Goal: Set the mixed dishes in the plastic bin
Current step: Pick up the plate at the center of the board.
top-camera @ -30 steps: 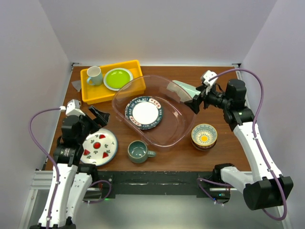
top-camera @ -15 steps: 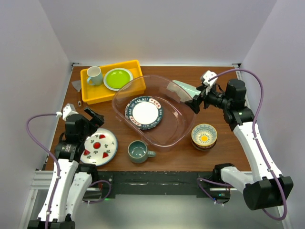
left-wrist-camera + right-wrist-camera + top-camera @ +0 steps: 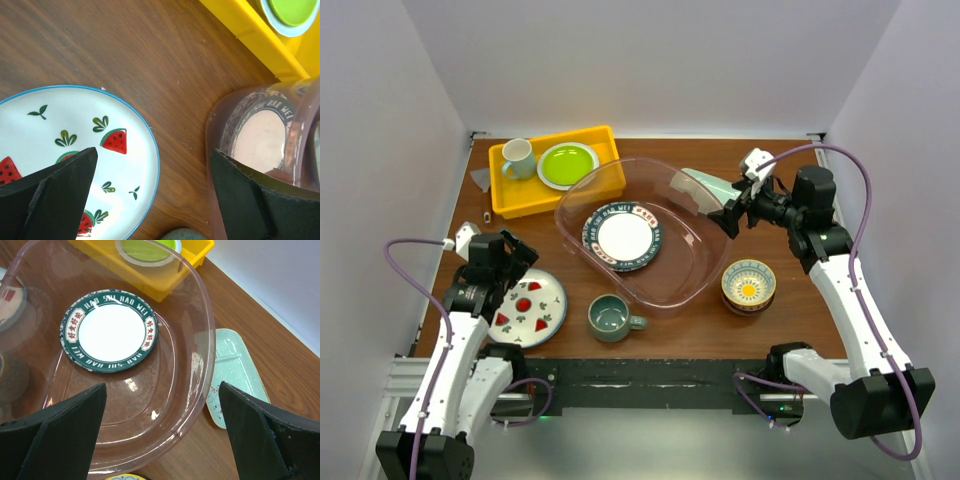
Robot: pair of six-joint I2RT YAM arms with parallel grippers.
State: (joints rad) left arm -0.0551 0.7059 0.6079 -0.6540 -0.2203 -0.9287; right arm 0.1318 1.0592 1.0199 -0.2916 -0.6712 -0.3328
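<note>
The bin (image 3: 672,298) sits mid-table with one dish in it: a dark-rimmed plate (image 3: 623,236), lying flat on its floor. The other dishes are outside it. The fruit plate (image 3: 527,307) lies left of the bin, the mug (image 3: 610,318) just in front of its near rim, the bowl (image 3: 749,284) to the right, and the green tray (image 3: 705,186) at the far right corner.

From above, the bin's rim half hides that tray. My right wrist view shows more of the green tray (image 3: 235,375): flat on the wood, divided, just beside the bin (image 3: 206,340). It also shows red lettering around the dark-rimmed plate (image 3: 109,330). Only a sliver of the bowl (image 3: 122,476) shows at the bottom edge.

My left wrist view has the fruit plate (image 3: 60,145) close up, with watermelon slices and a blue edge. The bin (image 3: 220,125) stands apart from it, and the mug (image 3: 182,234) is barely in view.

My left claw (image 3: 515,258) hovers over the fruit plate's far edge, fingers spread wide and holding nothing. My right claw (image 3: 728,216) hangs above the bin's right rim, equally wide and empty.

Behind the bin, a yellow tray (image 3: 510,200) holds a lime plate (image 3: 567,164) and a pale mug (image 3: 518,158).
</note>
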